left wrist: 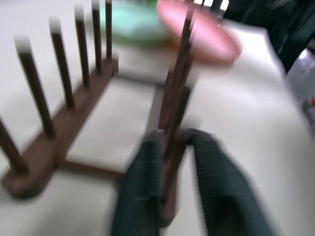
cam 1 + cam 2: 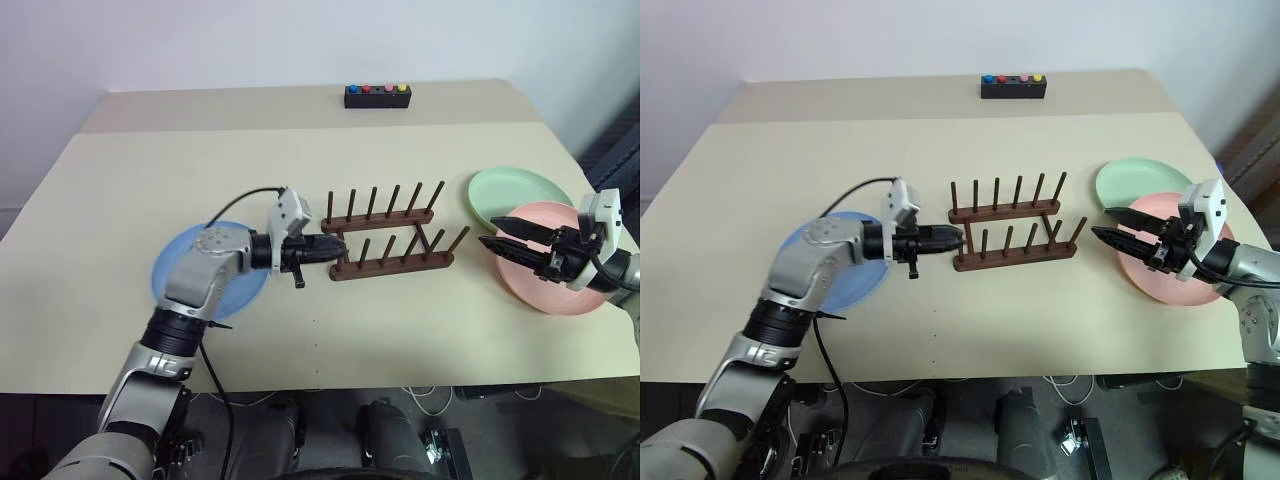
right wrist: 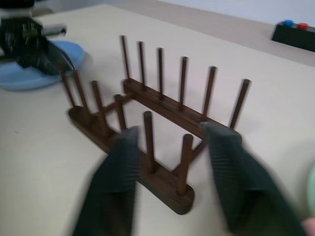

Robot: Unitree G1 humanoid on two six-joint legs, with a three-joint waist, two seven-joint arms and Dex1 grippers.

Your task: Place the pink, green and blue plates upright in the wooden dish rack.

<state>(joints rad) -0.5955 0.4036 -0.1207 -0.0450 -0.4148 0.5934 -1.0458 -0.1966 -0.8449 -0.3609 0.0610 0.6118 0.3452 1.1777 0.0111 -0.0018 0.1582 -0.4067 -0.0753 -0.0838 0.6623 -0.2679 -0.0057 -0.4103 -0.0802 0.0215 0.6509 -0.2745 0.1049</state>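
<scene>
Table: a wide beige tabletop [image 2: 420, 330] under a plain pale wall, and here we are looking down on it over both arms.
Rack: the wooden dish rack [image 2: 390, 236] sits mid-table, two dark bars with rows of upright pegs, every slot bare, no plate in it.
Blue plate: the blue plate [image 2: 175, 262] lies flat on the robot's left, partly covered by the left forearm.
Green plate: the green plate [image 2: 505, 187] lies flat on the far right.
Pink plate: the pink plate [image 2: 560, 295] overlaps the green one's near edge and sits under the right gripper.
Button box: a black box [image 2: 378, 95] with blue, red, pink and yellow buttons waits at the far edge, well apart from the rack.
In the way: nothing between either gripper and the rack; a black cable loops over the left arm.
Left arm: reaching across, wrist turned toward the robot's right, roughly level.
Left gripper: the left gripper [image 2: 334, 249] is right at the near bar's left end; in its wrist view the two fingers sit either side of that bar, pinched in tight, though whether they truly grip it I cannot tell.
Right arm: held out on the right, pointing in toward the rack.
Right gripper: the right gripper [image 2: 497, 238] hovers over the pink plate, fingers apart, holding nothing.
Writing: none readable anywhere.
</scene>
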